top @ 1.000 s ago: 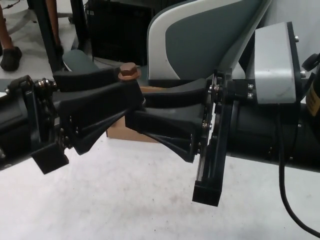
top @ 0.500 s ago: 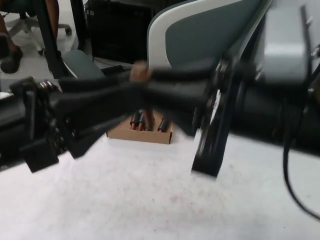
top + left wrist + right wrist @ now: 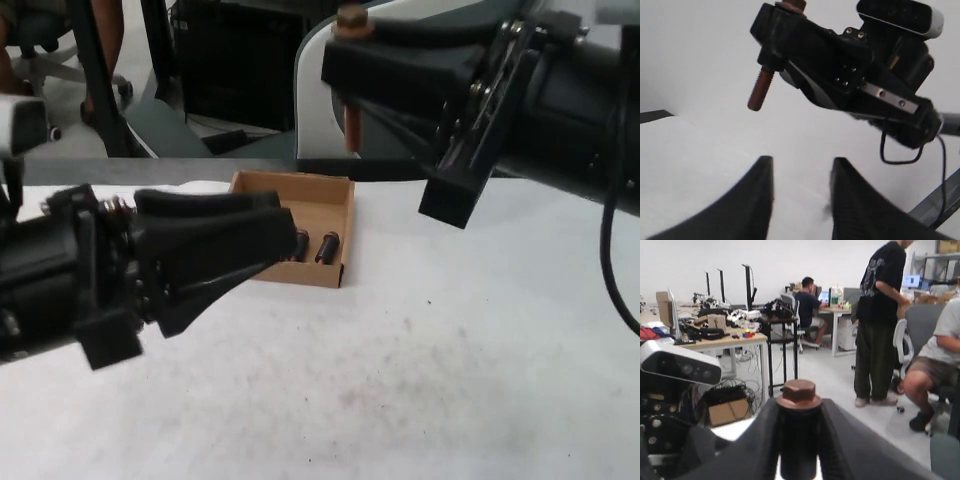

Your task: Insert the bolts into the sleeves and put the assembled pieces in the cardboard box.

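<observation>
Progress check: well underway, not finished. A copper bolt (image 3: 760,90) is seen pushed through a black sleeve (image 3: 797,440), with the threaded end poking out underneath. The whole thing is clamped between the fingers of the right gripper (image 3: 345,65) and held upright, raised well off the bench (image 3: 400,380). So the insertion for this piece can be counted as done, by the look of it.

The cardboard box (image 3: 300,273) is sat on the bench. From the high view, the held piece is seen up above it, roughly over its far right corner. At least two dark assembled pieces (image 3: 327,247) are lying inside. More could be hidden behind the left gripper (image 3: 801,165), which can't be told. That one is empty, with fingers spread apart, and is held in the air between the camera and the box, covering its left part in the high view.

What's left, as judged from here: the held piece has to be lowered into the box and let go. Whether more loose bolts or sleeves are waiting can't be told.
</observation>
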Controlling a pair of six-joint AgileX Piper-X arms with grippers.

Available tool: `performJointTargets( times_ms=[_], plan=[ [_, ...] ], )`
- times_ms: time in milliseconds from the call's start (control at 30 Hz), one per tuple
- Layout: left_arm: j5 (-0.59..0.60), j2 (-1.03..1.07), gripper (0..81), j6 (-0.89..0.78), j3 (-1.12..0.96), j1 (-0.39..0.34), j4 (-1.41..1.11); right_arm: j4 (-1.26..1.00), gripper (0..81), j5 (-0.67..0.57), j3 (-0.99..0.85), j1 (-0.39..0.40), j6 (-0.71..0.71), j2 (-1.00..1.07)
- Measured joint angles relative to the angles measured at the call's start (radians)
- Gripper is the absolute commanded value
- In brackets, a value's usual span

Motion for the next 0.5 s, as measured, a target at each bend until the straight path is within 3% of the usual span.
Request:
performJointTargets(
  times_ms=[33, 233, 500],
  plan=[
    [0.000, 0.000, 0.9, 0.034, 0.000, 0.000, 0.005, 0.000, 0.2, 0.000, -0.003, -0.001, 0.000, 0.001],
    [-0.033, -0.003, 0.8, 0.183, 0.002, 0.000, 0.043, 0.181, 0.2, 0.000, -0.095, -0.041, 0.000, 0.085],
    [-0.317, -0.124, 0.8, 0.284, 0.052, 0.000, 0.053, 0.302, 0.2, 0.001, -0.242, -0.065, 0.032, 0.271]
  ],
)
